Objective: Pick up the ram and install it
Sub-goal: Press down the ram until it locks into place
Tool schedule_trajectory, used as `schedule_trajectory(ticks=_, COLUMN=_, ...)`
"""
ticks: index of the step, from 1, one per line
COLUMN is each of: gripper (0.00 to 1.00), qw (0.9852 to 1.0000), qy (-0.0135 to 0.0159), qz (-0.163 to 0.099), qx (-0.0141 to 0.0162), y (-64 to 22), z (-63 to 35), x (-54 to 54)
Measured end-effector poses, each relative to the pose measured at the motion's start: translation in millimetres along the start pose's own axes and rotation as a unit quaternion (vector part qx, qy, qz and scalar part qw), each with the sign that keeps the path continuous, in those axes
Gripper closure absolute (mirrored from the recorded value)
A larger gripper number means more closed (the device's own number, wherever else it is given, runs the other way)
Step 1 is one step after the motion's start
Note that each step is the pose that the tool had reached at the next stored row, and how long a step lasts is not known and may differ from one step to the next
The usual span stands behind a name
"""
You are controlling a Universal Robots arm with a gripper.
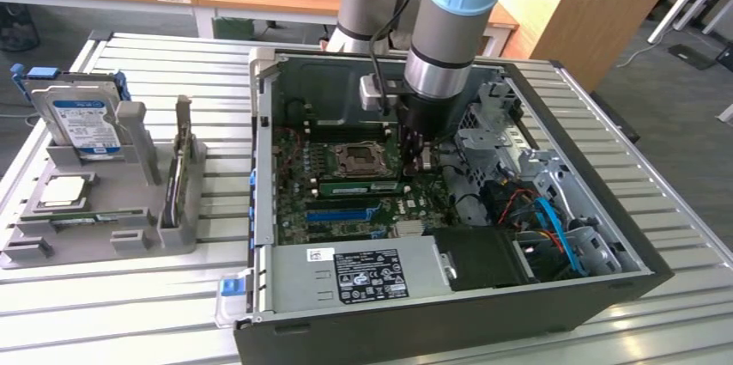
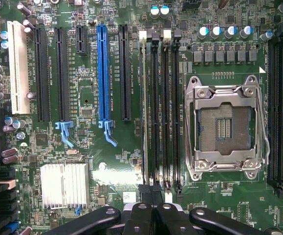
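The ram (image 1: 364,186) is a narrow green stick with a pale label, standing on edge in a memory slot of the motherboard beside the CPU socket (image 1: 357,159). In the wrist view the ram (image 2: 144,107) shows edge-on as a thin pale line in the outermost of the black slots. My gripper (image 1: 420,159) hangs low inside the open case, over the end of the ram at the exterior view's right. Its black fingers (image 2: 131,218) are shut, with nothing visible between them.
The open computer case (image 1: 263,167) lies on a slatted table, with drive cages and cables (image 1: 538,210) at the exterior view's right. A grey tray (image 1: 172,236) at the left holds a blue-labelled hard drive (image 1: 82,120) and a silver CPU chip (image 1: 63,193). A heatsink (image 2: 63,183) sits near the slots.
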State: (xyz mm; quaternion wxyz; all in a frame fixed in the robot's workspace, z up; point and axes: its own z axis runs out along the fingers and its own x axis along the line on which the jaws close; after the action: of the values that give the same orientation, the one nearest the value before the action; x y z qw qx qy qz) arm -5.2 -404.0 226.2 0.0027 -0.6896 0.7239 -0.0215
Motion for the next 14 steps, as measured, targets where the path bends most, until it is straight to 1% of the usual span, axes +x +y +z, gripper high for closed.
schedule_trajectory(ticks=14, gripper=0.89, qw=1.0, qy=0.0001, qz=0.0, qx=0.0, y=0.1, z=1.3, x=0.0)
